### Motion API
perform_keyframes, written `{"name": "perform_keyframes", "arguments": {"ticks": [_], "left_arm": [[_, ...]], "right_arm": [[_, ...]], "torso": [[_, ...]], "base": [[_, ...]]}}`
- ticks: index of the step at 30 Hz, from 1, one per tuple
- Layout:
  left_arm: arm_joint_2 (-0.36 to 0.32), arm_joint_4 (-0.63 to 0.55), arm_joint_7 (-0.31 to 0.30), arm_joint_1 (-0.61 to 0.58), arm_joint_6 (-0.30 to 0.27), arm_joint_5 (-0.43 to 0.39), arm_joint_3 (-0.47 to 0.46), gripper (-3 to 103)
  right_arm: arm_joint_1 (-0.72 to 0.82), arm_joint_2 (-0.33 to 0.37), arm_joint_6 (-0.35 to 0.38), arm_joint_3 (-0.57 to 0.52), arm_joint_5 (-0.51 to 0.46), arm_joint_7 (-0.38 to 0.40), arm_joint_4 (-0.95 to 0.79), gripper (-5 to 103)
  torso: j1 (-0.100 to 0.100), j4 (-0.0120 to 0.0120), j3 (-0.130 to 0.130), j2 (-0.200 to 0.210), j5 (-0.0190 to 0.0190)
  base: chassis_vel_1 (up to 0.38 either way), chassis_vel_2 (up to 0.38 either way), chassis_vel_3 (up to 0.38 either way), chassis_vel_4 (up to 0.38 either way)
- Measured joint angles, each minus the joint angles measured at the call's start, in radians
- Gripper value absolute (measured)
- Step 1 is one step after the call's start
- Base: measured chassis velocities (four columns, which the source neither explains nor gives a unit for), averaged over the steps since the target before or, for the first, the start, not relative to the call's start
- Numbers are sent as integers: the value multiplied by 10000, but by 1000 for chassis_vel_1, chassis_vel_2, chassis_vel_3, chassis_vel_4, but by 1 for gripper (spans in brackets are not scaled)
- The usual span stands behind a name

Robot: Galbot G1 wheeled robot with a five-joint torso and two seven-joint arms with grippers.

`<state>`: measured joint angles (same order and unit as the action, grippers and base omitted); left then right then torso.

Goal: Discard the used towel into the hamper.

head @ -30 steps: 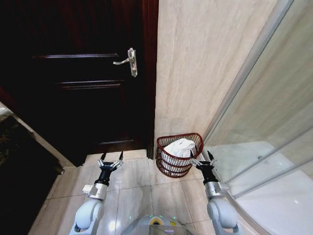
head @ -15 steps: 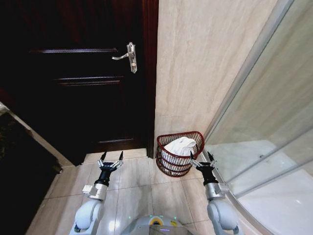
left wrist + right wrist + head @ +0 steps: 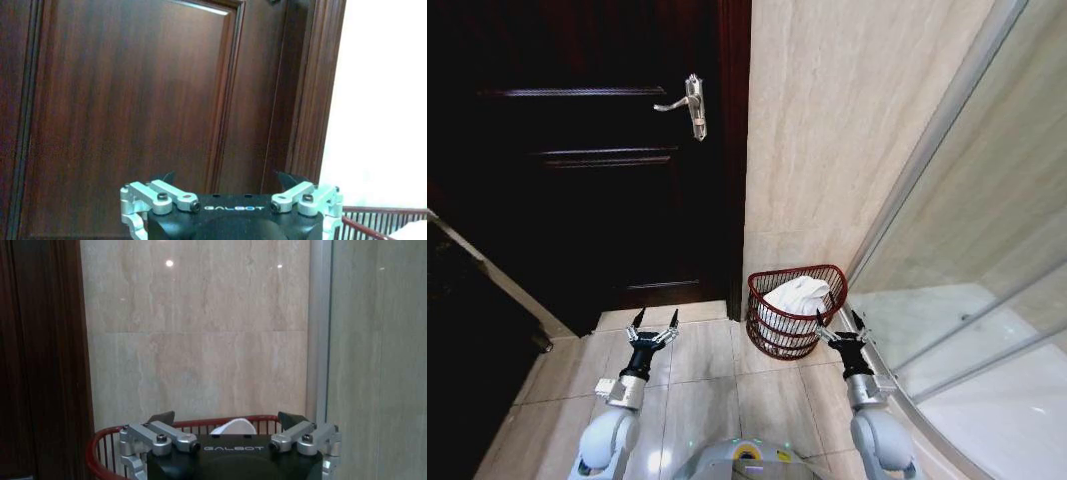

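The hamper point(image 3: 795, 311) stands on the tiled floor point(image 3: 707, 385) tight in the corner where the beige wall point(image 3: 847, 130) meets the glass shower screen point(image 3: 987, 250), and a white towel point(image 3: 794, 297) is heaped inside it, rising to its rim. The right gripper point(image 3: 840, 327) hangs just beside the hamper's near edge, fingers spread wide and holding nothing. The left gripper point(image 3: 655, 327) is spread wide and empty too, hanging above the floor before the dark wooden door point(image 3: 587, 170), well apart from the hamper.
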<state>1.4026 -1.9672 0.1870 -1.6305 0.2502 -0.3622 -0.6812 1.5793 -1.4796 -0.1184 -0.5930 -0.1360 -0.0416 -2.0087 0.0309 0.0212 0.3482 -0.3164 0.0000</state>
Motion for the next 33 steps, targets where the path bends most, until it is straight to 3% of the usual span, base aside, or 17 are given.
{"name": "perform_keyframes", "arguments": {"ticks": [17,33], "left_arm": [[16,182,-38,103,297,-48,-19,100],[13,201,-72,117,378,-35,-28,100]], "right_arm": [[55,-58,-34,75,110,4,28,100],[194,-83,-31,117,163,56,10,100]], "torso": [[-239,0,-412,651,-1],[-226,1,-417,636,0]], "base": [[0,0,0,0],[57,-53,-55,54]]}}
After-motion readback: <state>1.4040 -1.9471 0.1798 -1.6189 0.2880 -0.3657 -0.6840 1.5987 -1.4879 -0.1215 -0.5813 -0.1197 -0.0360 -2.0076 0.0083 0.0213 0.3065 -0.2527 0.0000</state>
